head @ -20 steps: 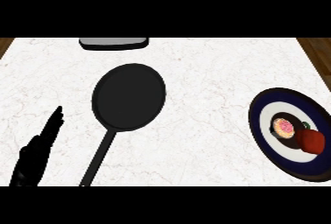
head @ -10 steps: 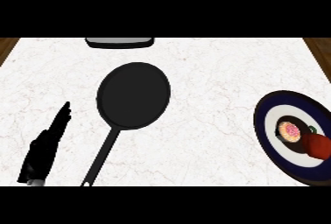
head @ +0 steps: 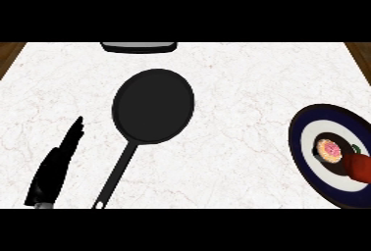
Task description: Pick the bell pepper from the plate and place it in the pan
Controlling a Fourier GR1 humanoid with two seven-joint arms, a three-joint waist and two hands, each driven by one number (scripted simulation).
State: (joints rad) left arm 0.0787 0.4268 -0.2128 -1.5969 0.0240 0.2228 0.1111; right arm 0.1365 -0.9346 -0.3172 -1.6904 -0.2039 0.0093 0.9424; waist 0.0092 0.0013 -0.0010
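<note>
Pepper (head: 359, 166), red, lies on the plate (head: 308, 162) at the right edge of my view, partly cut off by that edge. It sits on the plate's inner dark ring with a small green stem showing at its upper left. Just beside it, to the left and touching or nearly touching, I see a round pink and yellow item (head: 331, 150) that I cannot identify. The plate has a dark blue rim and a white band inside it, and part of it also runs out of view on the right.

The pan (head: 153, 105) is black and stands near the middle of the counter, well apart from the plate. Its handle (head: 116, 175) runs down and to the left toward the lower edge. I see nothing inside the pan.

The left hand (head: 56, 166) shows at the lower left, left of the pan handle and near it without touching. Its fingers are straight and point up and slightly right. It holds nothing. It is far across the counter from the pepper, with the pan between them. I do not see the right hand.

The counter (head: 232, 73) is white marble with faint reddish veins. A grey tray-like object (head: 138, 46) sits at its far edge, above the pan. Brown wood (head: 9, 51) shows beyond the counter at both upper corners.
</note>
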